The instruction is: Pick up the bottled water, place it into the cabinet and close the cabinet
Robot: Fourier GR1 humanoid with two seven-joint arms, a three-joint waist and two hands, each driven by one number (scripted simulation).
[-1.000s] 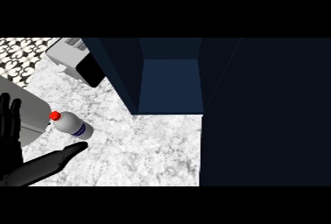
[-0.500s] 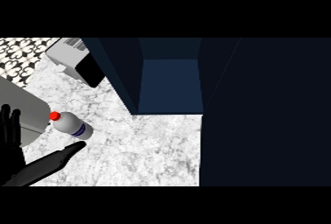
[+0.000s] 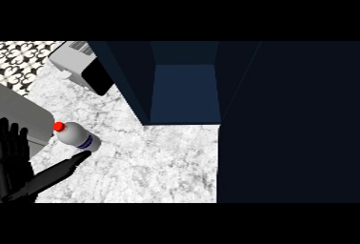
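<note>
One hand of mine shows: the left hand (image 3: 14, 152), low at the view's left edge, fingers straight and spread upward, thumb stretched long toward the bottle. It curls round nothing. The thumb's tip lies at the near end of the bottled water (image 3: 77, 137) — touching or just short, I cannot tell. My right hand is out of view.

The bottle sits on the marble counter (image 3: 155, 162), red cap (image 3: 59, 127) pointing up-left, beside a grey slab (image 3: 21, 107) at the left edge. Beyond it the cabinet (image 3: 184, 90) stands open, its dark blue hollow facing me; a broad dark panel (image 3: 288, 119), likely its door, fills the right. Farthest, up-left, sits a grey appliance (image 3: 79, 64).

I judge this the reach — no grasp made yet. Next, my fingers must come round the bottle's body and close before any lift toward that opening.
</note>
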